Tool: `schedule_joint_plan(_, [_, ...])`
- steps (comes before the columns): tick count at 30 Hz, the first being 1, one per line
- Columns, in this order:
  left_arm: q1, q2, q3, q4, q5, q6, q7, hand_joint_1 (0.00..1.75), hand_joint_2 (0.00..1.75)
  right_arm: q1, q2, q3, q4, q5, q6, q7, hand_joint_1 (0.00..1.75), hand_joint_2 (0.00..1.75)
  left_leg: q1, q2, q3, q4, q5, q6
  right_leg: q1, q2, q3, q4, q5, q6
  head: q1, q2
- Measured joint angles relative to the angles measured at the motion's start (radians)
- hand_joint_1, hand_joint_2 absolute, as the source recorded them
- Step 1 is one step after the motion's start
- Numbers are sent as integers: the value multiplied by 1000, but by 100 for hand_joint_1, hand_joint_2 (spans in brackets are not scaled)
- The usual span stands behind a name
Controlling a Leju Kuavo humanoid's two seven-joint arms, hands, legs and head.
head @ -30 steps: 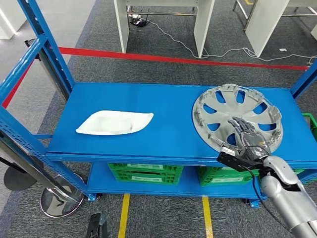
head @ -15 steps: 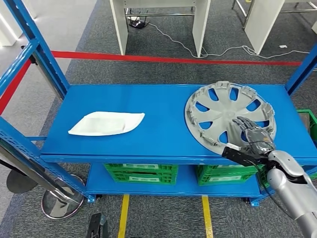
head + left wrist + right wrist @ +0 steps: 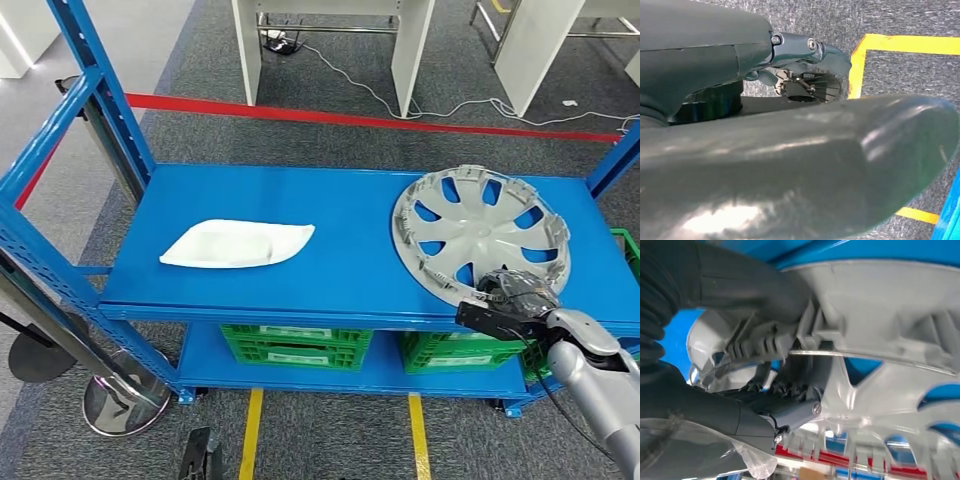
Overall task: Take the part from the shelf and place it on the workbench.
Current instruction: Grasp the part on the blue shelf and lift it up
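While it lies flat on the blue shelf (image 3: pixel 340 250) at its right end, one silver-grey hubcap (image 3: pixel 483 225) shows spokes with cut-out openings and a clipped rim. Right hand (image 3: pixel 513 295) is at the hubcap's near edge; in the right wrist view its fingers (image 3: pixel 764 335) and thumb (image 3: pixel 791 412) are clamped on the rim. One white tray-like part (image 3: pixel 234 245) lies well apart, left of centre. Two green crates (image 3: pixel 294 345) sit on the lower level. Left hand (image 3: pixel 798 165): over the floor, holding nothing.
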Motion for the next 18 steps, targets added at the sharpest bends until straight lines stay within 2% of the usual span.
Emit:
schedule_joint_plan(2, [-1,0,-1,0,0,0,0,0,0,-10,0,7,3,-1,2,-2,175,175,-3,0,-1,3,-2,-6,1,0,71,-133,43,-7,0,0])
schedule_joint_plan(3, [-1,0,-2,0,0,0,0,0,0,-15,0,11,4,-3,5,-2,175,175,-5,-1,-2,5,-2,-11,3,0,92,-170,49,-11,-1,0])
schedule_joint_plan(6, [-1,0,-2,0,0,0,0,0,0,-29,0,22,11,-10,20,-3,175,175,-4,-3,-5,5,0,-27,5,-2,103,-188,52,-29,-1,0])
schedule_joint_plan(7, [-2,0,-2,0,0,0,-1,0,0,-34,0,25,13,-12,23,-4,175,175,-3,-3,-8,13,-8,-33,4,-3,104,-190,54,-34,-3,0])
schedule_joint_plan(9, [-2,1,-2,0,0,2,-1,0,0,-42,0,30,17,-15,27,-4,175,175,0,-2,-37,84,-55,-46,-1,-5,106,-194,58,-44,-6,0])
schedule_joint_plan(11, [-1,1,-2,0,0,4,-2,0,0,-43,0,32,23,-16,30,-4,175,175,3,-1,-97,218,-121,-55,-1,-7,106,-194,57,-47,-9,0])
schedule_joint_plan(12, [-1,1,-2,0,0,5,-2,0,0,-43,0,34,26,-16,30,-4,175,175,5,-1,-120,270,-138,-57,-1,-8,106,-193,57,-47,-8,0])
schedule_joint_plan(13, [-1,1,-2,0,0,6,-2,0,0,-44,0,35,29,-17,29,-7,175,175,6,-1,-129,291,-137,-59,-1,-8,106,-193,57,-47,-9,0])
schedule_joint_plan(14, [-1,1,-2,0,0,7,-2,0,0,-44,0,36,32,-17,26,-11,175,175,8,-1,-118,270,-115,-59,-1,-8,106,-193,57,-47,-8,0])
schedule_joint_plan(16, [-1,2,-2,0,6,-3,-6,0,0,-46,1,38,36,-20,16,-24,175,175,10,-1,-57,142,-47,-57,-2,-7,108,-192,56,-42,-8,0])
schedule_joint_plan(18, [-1,2,0,0,19,-29,-24,0,0,-46,2,40,37,-25,-4,-42,175,175,10,-2,-8,33,-11,-50,1,-4,106,-189,55,-32,-8,0])
